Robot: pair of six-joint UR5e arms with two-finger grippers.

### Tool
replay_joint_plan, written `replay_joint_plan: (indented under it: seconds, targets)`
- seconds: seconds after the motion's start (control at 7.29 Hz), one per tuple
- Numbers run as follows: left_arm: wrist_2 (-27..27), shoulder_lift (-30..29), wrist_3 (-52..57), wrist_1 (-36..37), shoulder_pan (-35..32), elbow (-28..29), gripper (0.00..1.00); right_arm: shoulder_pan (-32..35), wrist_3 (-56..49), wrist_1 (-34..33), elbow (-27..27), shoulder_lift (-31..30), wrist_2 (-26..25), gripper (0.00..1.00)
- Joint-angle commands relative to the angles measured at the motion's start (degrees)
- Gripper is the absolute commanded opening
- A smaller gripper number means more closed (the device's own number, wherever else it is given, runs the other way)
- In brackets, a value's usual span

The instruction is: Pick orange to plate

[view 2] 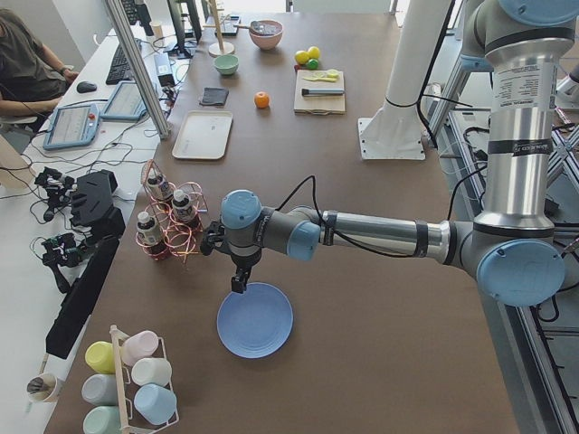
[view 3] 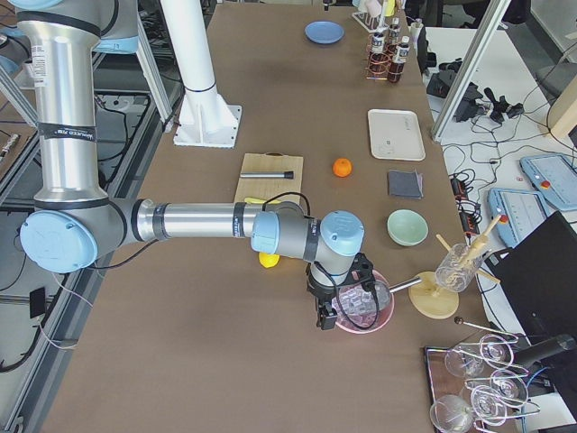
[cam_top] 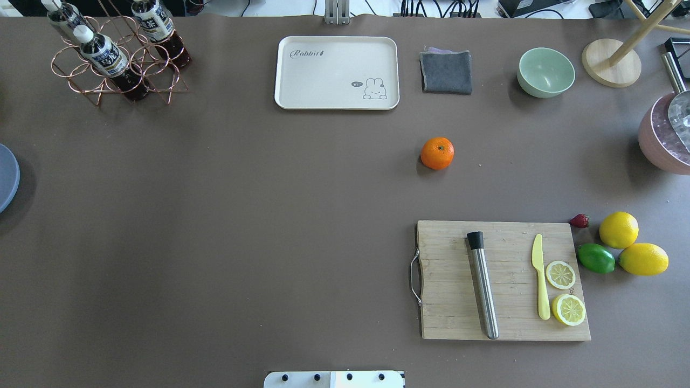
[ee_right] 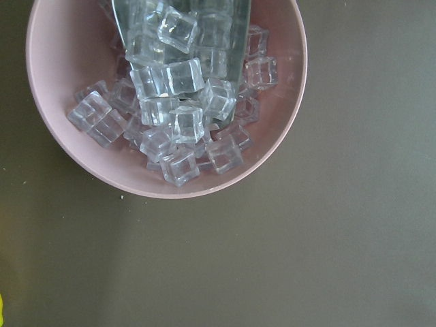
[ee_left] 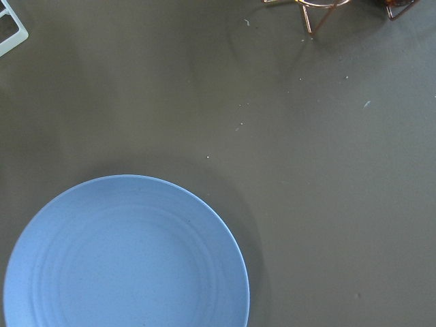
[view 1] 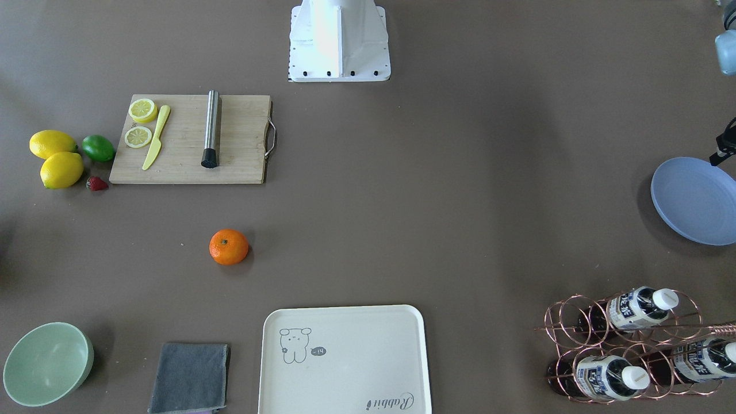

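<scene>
Orange [view 1: 229, 246] sits alone on the bare counter [cam_top: 215, 215], on the robot's right half. It lies between the wooden cutting board [cam_top: 447, 280] on the robot's side and the cream tray [cam_top: 323, 75] on the far side, touching neither. Being round, it has no long axis to line up with, and its stem dot faces roughly upward.

Plate [ee_left: 122, 259] lies at the counter's far left end, well apart from the orange and holding nothing.

Left pincer [view 2: 237, 282] hangs well above the plate's rim, pointing down. Right pincer [view 3: 325, 316] hangs over the pink bowl [ee_right: 286, 75] of ice cubes at the counter's right end. Both pincers show clearly only in the side views, and their fingers are spread. Neither appears to carry anything.

Governing relation: the orange is nearer the right arm. From the right pincer it lies toward the counter's middle, at roughly the same depth as the pink bowl. From the left pincer it lies across most of the counter's length.

Judgement: the task is at its start, with the orange not yet grasped. The right arm looks better placed for the pick, but the plate stands on the left arm's side, so the carry would have to span the counter.
</scene>
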Motion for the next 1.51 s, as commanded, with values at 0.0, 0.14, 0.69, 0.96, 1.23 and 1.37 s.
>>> replay_joint_plan:
  seconds: [0.0, 0.14, 0.69, 0.96, 1.23, 1.37]
  targets:
    - [-0.5, 1.9, 1.2, -0.2, -1.2, -1.2, 0.98, 0.0, -0.1, 0.1, 0.3, -1.0, 1.1, 1.0]
    - [-0.4, 3.4, 1.1, -0.1, -1.2, -3.0, 0.98, 0.0, -0.1, 0.2, 0.3, -1.0, 2.5, 1.0]
    - [-0.1, 5.5, 1.2, -1.0, -1.1, -4.0, 0.98, 0.0, -0.8, 0.7, 0.4, -1.4, 3.8, 1.0]
    - [0.0, 5.5, 1.0, -1.2, -1.1, -3.0, 0.98, 0.0, -0.8, 0.7, 0.4, -1.3, 3.9, 1.0]
    - [-0.2, 5.6, 1.1, -1.3, -1.2, -3.0, 0.98, 0.0, -0.7, 0.5, 1.1, -1.4, 4.1, 1.0]
    - [-0.5, 5.5, 1.0, -1.2, -1.2, -3.4, 0.98, 0.0, -0.7, 0.6, 1.1, -1.4, 4.2, 1.0]
